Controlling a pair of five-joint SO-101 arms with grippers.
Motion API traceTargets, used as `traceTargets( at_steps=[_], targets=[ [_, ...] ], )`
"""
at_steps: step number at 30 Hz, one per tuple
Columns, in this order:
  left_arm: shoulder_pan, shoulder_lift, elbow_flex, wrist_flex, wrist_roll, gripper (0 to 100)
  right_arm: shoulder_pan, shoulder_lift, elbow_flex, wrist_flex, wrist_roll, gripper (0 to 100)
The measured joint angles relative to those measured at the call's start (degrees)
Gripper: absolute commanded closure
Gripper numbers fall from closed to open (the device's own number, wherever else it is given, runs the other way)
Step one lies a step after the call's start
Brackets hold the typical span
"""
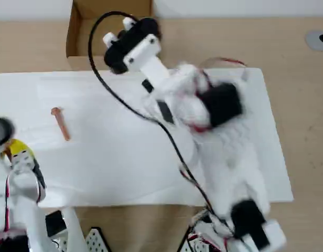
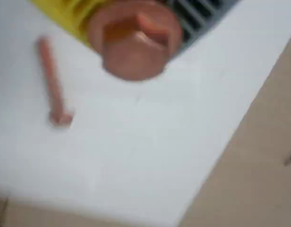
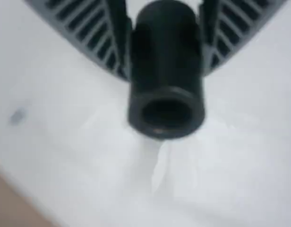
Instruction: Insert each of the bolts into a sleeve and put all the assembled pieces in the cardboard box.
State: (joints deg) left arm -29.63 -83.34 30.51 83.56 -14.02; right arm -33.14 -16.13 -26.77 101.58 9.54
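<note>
High view: white mat spread on the wooden table. Cardboard box open-topped, just off the mat's far edge, toward the left half of that edge. Loose bolt lying flat on the left part of the mat, copper-coloured, head end toward the far edge, well apart from the box. Left arm at the mat's near left corner, with a yellow finger over the mat's edge. Right arm stretched across the right half of the mat, with its far end near the mat edge by the box.

Left wrist view: left gripper clamped on a held bolt, the round copper head facing the camera between a yellow finger and a grey ribbed one. Over the mat, with the loose bolt flat on the mat near it and not touching it.

Right wrist view: right gripper closed around a black sleeve, with a ribbed finger pressed on each side and the dark bore facing the camera. Over the mat, close to one mat edge with a sliver of table beyond.
</note>
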Motion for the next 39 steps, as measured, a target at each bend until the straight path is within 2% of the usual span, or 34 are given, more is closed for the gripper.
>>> traceTargets(
  at_steps=[5,9,15,18,21,25,33,39],
  targets=[
    [1.67,-1.93,-5.10,-4.75,12.57,100,-3.34,-18.02,0.79,0.00,0.00,98.8],
    [6.77,-3.96,-4.22,-12.13,15.91,100,-3.43,-30.42,8.97,0.09,0.00,98.8],
    [22.68,-6.24,5.54,-24.35,16.26,100,-3.43,-46.95,31.65,0.09,0.18,98.8],
    [31.38,-5.98,9.05,-27.60,16.26,100,-6.15,-54.07,44.04,-2.02,0.97,98.8],
    [35.96,-5.89,9.76,-28.92,16.26,100,-10.55,-60.66,53.98,-8.35,0.97,98.8],
    [38.07,-6.15,9.85,-29.19,17.67,100,-14.24,-66.73,67.52,-20.84,0.00,98.8],
    [39.03,-6.24,9.93,-29.19,27.43,100,-15.03,-70.59,90.90,-44.48,-8.00,98.9],
    [50.11,-6.42,13.01,-29.19,29.89,100,-15.38,-70.59,99.87,-57.67,-8.44,98.9]
  ],
)
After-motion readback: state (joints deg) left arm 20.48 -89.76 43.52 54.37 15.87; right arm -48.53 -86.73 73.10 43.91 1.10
